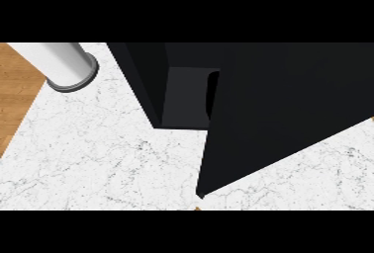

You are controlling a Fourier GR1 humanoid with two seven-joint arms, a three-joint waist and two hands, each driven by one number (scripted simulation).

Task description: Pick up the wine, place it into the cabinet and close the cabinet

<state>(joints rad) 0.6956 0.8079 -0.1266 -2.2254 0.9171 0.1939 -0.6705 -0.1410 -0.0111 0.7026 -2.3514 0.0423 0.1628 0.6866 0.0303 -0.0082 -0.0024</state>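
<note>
the black cabinet [292, 108] fills the right and middle of the view, standing on the white marble counter [95, 153], and everything else is best placed against it. its door [241, 148] hangs partly open, swung out toward the viewer, with its lower corner coming down near the bottom edge of the view. between the door's inner edge and the cabinet's left wall there is a narrow opening showing a dark grey inner face [186, 99]. the wine is only partly to be seen: it is already inside, a black rounded shape at the door's edge. neither hand shows, so i cannot say whether the fingers are open, curled or holding anything, nor which hand is nearer the door. a grey cylinder [62, 66] with a dark rim stands well to the left of the cabinet, at the counter's far edge beside a strip of wooden floor [15, 94]. with the bottle inside, i'd judge that what remains is pushing the door's free edge back toward the cabinet's front, across that gap.
</note>
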